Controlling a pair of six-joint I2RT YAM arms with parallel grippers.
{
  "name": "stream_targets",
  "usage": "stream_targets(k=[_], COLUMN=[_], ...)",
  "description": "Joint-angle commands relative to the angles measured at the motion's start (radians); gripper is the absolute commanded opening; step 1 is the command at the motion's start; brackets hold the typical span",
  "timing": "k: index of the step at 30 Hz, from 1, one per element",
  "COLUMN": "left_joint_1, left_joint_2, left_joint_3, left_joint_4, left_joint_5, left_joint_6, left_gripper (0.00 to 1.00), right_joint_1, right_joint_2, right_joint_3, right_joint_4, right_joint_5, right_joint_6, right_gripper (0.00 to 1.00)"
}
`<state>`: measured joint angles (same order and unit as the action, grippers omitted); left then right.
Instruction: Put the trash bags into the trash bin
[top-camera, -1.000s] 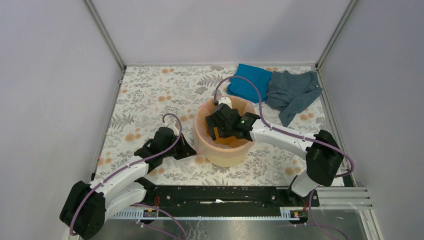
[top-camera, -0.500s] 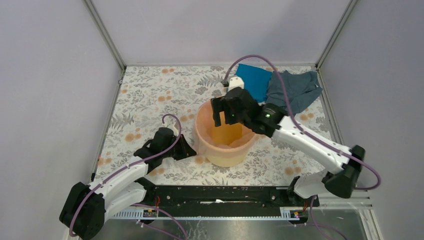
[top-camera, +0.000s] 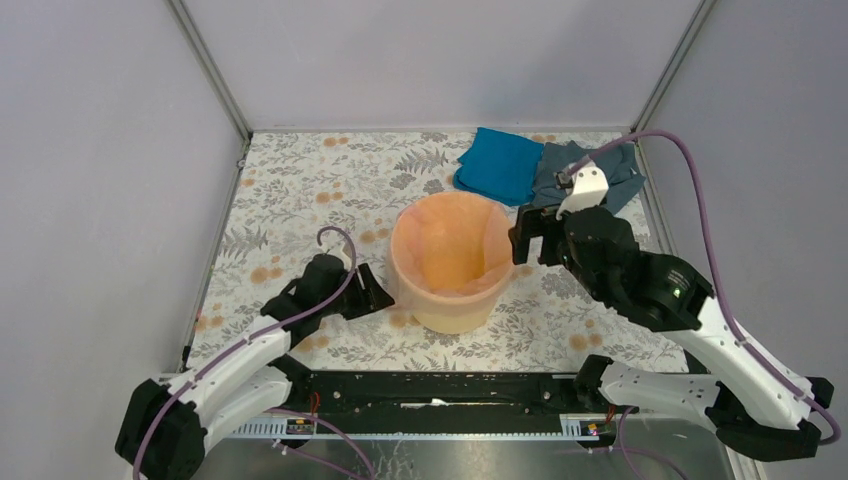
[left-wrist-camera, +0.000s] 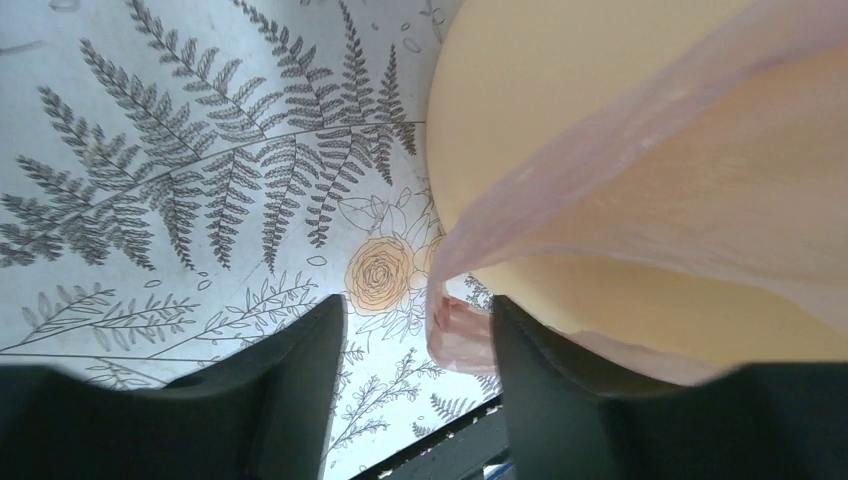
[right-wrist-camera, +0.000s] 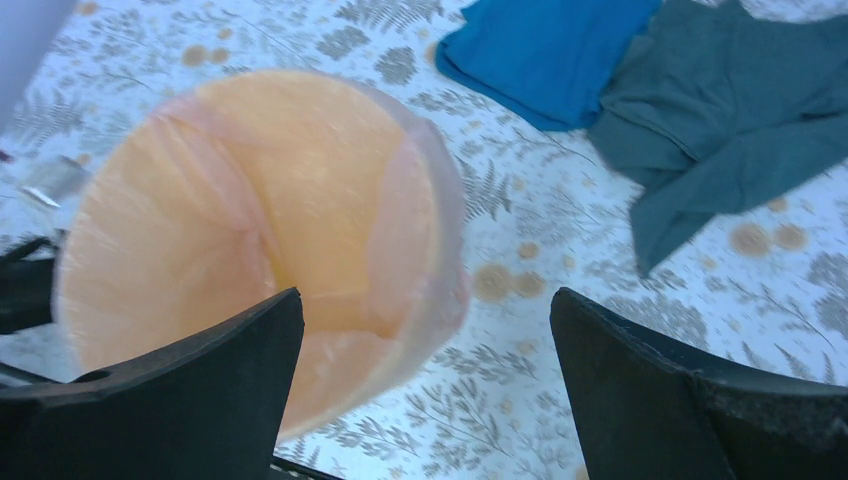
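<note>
**Bag and bucket, three views.** The pink bag (top-camera: 445, 245) lines the bucket (top-camera: 450, 305), its hem folded over the rim. The left pincer (top-camera: 383, 293), low against the bucket's wall, stands partly open and grips nothing. Only the left wrist view shows a loose hem corner hanging between its jaws. The right pincer (top-camera: 528, 238), raised beside the bucket's opposite rim, gapes wide and empty. A blue cloth (top-camera: 500, 165) and a grey cloth (top-camera: 590, 175) lie beyond the bucket; patterned desk (top-camera: 300, 190) shows on its other sides.

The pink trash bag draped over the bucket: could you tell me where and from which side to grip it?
Take the trash bag by its bunched tail hanging low on the bucket, coming from the bucket's left; elsewhere the film lies flat.
</note>
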<state>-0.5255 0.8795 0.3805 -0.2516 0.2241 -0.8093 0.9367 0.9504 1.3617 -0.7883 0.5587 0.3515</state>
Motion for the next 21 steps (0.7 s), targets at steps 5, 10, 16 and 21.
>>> stream_targets(k=[5, 10, 16, 21], left_joint_1=[-0.004, -0.001, 0.052, 0.151], left_joint_2=[-0.252, -0.316, -0.162, -0.066], left_joint_3=[0.092, 0.188, 0.394, 0.470], left_joint_4=[-0.156, -0.287, -0.321, -0.219], left_joint_5=[-0.149, -0.241, -0.272, -0.129], left_joint_6=[-0.053, -0.043, 0.094, 0.119], left_gripper=[0.84, 0.96, 0.99, 0.99], right_joint_1=[0.002, 0.002, 0.002, 0.001], right_joint_2=[-0.087, -0.118, -0.132, -0.134], right_joint_3=[-0.063, -0.069, -0.098, -0.179], right_joint_4=[-0.070, -0.051, -0.008, 0.050], right_joint_5=[0.058, 0.045, 0.030, -0.017], right_joint_6=[0.030, 0.027, 0.020, 0.044], right_gripper=[1.00, 1.00, 1.00, 1.00])
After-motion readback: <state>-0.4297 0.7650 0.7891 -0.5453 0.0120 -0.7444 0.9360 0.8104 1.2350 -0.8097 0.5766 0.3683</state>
